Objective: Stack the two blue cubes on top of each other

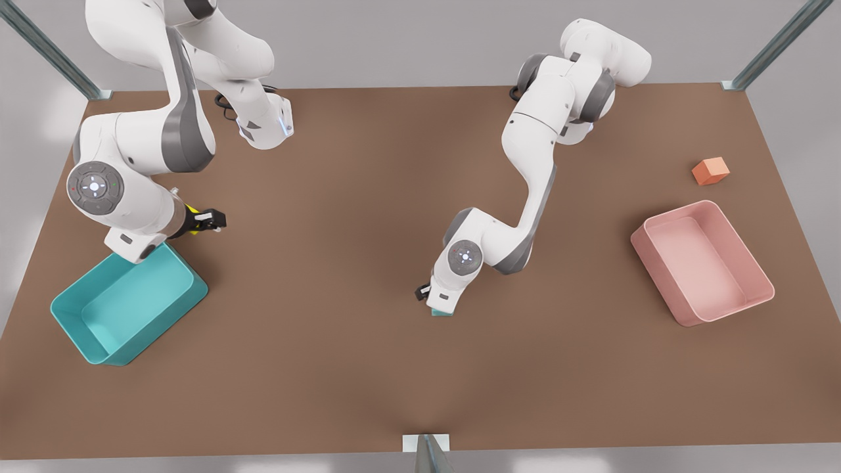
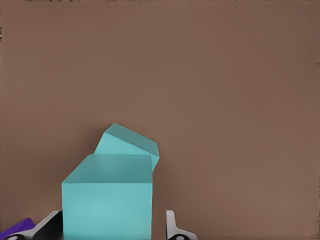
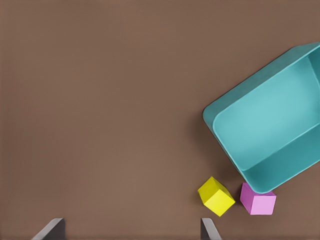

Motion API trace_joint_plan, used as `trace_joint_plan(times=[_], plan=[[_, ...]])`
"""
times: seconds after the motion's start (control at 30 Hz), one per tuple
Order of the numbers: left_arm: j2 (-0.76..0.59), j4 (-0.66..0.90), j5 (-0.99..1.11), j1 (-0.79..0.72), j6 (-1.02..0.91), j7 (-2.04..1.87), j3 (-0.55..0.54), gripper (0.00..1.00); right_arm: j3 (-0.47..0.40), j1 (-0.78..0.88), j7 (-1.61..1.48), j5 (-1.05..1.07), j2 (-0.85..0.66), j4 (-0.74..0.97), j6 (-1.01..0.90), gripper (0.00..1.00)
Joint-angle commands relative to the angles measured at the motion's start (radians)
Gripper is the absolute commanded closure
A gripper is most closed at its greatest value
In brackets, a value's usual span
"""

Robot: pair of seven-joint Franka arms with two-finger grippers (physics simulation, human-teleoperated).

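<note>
Brown tabletop [image 1: 341,368] carried the scene, with the teal bin [image 1: 125,309] as landmark at the front view's left. Above the bin's far corner hung the right gripper [image 3: 132,231], fingers spread wide and empty, over bare table, with a yellow cube [image 3: 216,196] and a pink cube [image 3: 258,200] against the bin's wall. Well right of the bin, mid-table, the left gripper [image 2: 107,227] sat with open fingers flanking the near blue cube [image 2: 106,197]; the second blue cube [image 2: 129,142] lay tilted just behind, touching it. A purple cube [image 2: 17,227] peeked beside one finger.
</note>
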Motion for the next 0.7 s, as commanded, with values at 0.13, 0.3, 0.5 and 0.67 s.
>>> trace_joint_plan(times=[0.13, 0.3, 0.5, 0.67], plan=[[-0.009, 0.001, 0.007, 0.016, -0.025, -0.022, 0.003, 0.0, 0.0, 0.0, 0.009, -0.001, -0.001, 0.0, 0.0, 0.0], [-0.023, 0.013, 0.009, 0.013, -0.088, -0.022, 0.003, 0.0, 0.0, 0.0, 0.009, 0.0, -0.001, 0.002, 0.0, 0.0], [-0.03, 0.053, 0.009, 0.016, -0.181, -0.023, 0.014, 0.0, 0.0, -0.002, 0.007, -0.001, -0.001, 0.002, 0.0, 0.0], [-0.179, 0.124, 0.022, 0.203, -0.557, 0.247, 0.035, 0.0, 0.0, -0.002, 0.007, -0.003, -0.001, 0.004, 0.0, 0.0]])
